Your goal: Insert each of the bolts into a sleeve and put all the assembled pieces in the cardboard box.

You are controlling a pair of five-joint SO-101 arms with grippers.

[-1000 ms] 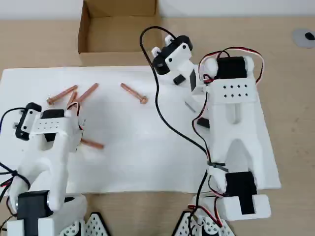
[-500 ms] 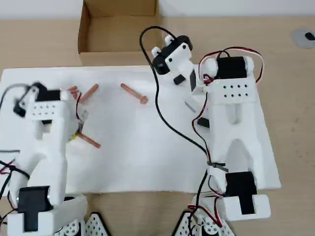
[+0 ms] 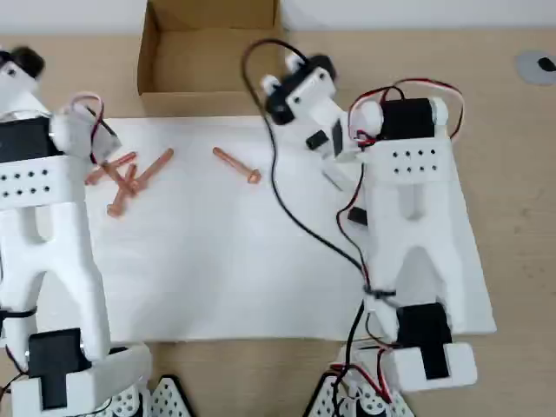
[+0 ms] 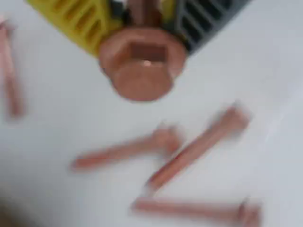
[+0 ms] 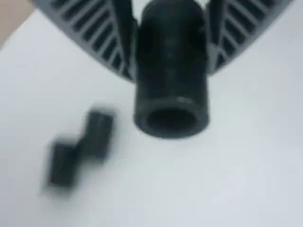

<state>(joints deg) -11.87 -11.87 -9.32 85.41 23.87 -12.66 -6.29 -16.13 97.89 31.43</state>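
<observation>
On the white sheet (image 3: pixel 243 269), a black sleeve (image 5: pixel 171 94) is held clamped in the right gripper (image 5: pixel 171 28), with two loose sleeves (image 5: pixel 97 132) lying close together near it. A copper bolt (image 4: pixel 142 66) is gripped by the left gripper (image 4: pixel 142 9) above loose bolts (image 3: pixel 130 174) scattered on the sheet. A single bolt (image 3: pixel 237 164) lies apart toward the middle. The cardboard box (image 3: pixel 149 52) is set beyond the sheet's far edge
</observation>
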